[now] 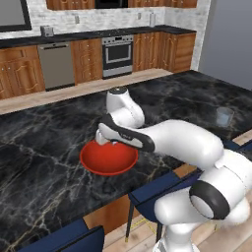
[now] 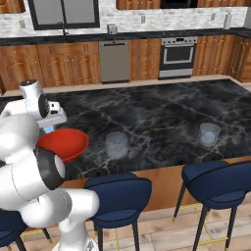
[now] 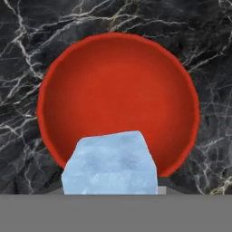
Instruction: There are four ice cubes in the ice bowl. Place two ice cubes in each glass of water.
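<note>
fingers [image 3: 111, 192] gripping ice cube [image 3: 110, 163] | above ice bowl [image 3: 59, 86] | bowl inside bare

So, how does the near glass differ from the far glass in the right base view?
The near glass stands close beside the red bowl; the far glass stands well off to the right, alone. The near glass looks paler and evenly grey-blue inside; the far glass shows a brighter blue patch inside, though what it is cannot be told. Both are short, clear, upright tumblers on the dark marble counter.

1 ice cube [image 3: 110, 163], 1 red bowl [image 3: 118, 99], 2 glasses [image 2: 116, 143] [image 2: 210, 133], 3 blue stools [image 2: 117, 192]
</note>
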